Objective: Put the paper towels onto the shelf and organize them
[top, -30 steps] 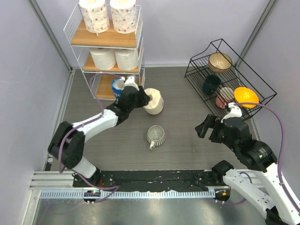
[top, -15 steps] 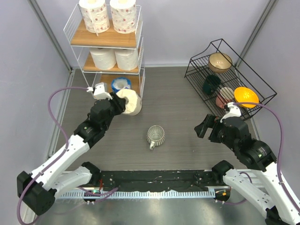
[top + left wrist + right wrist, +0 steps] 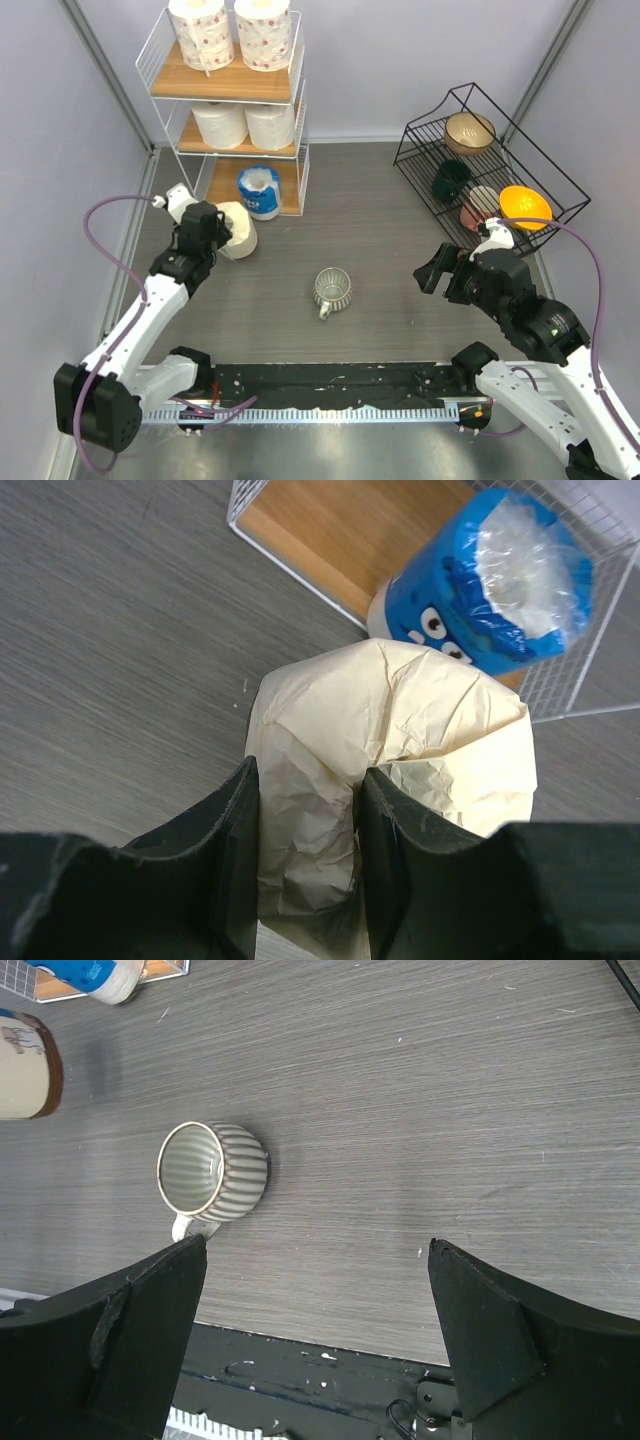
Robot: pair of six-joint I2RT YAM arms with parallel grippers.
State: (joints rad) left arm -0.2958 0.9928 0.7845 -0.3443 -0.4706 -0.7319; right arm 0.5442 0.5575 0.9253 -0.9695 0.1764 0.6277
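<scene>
Progress shows in the cream, ragged paper towel roll [image 3: 240, 230]: a second ago it was at the desk's [image 3: 380, 220] centre, and it has since been carried toward 9 o'clock, past the front of the tall white wire shelf with wooden boards [image 3: 228, 85]. It now hangs just at 7 o'clock of the blue-wrapped roll [image 3: 259, 190] on the bottom board. The left pincer [image 3: 308, 820] is clamped tight on the roll's crumpled wall. The right pincer [image 3: 315, 1290] is spread wide with nothing in it, at 3 o'clock of the ribbed glass mug [image 3: 332, 288], unmoved. The last roll appears lined up with the bare board at 9 o'clock of the blue one, so I judge only the insertion remains.
</scene>
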